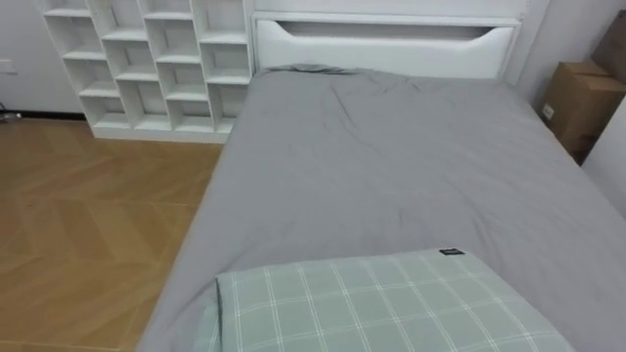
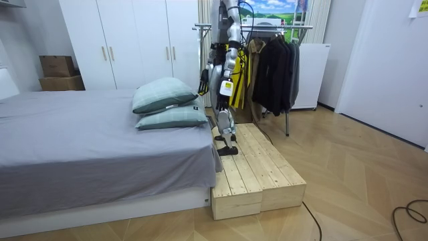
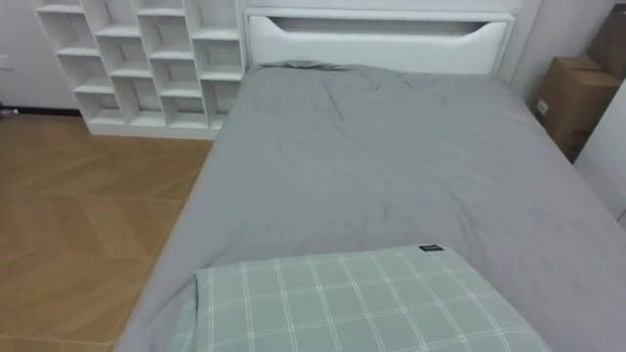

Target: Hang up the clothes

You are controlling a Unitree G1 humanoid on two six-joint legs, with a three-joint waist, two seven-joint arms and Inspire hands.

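Right under your camera lies a green checked pillow (image 1: 391,303) with a small dark tag (image 1: 451,252) on its far edge. It rests on the near end of the bed (image 1: 391,156), which has a creased grey sheet.

Look left and you see the wood floor (image 1: 88,225). Past it a white cubby shelf (image 1: 140,68) stands against the wall, and its little boxes are open at the front. In the middle, at the far end of the bed, is the white headboard (image 1: 381,49). On the right stands a cardboard box (image 1: 579,98). Its top is closed, so you cannot see what is in it.

In the room view your robot stands on a wooden platform (image 2: 257,167), just beside the bed and facing it. The checked pillow sits on a lower pillow (image 2: 172,118) right in front of it. The right robot hand (image 2: 203,84) hangs low near the pillows, and the left robot hand (image 2: 226,89) hangs by the robot's body. The right one is open, but you cannot tell if the left one is released, clenched or grasping.

The clothes are behind the robot, on a clothes rack (image 2: 297,27). A yellow garment (image 2: 239,73) hangs closest to the robot, but you cannot tell if a hand touches it. Dark jackets (image 2: 274,70) hang further to the room view's right.
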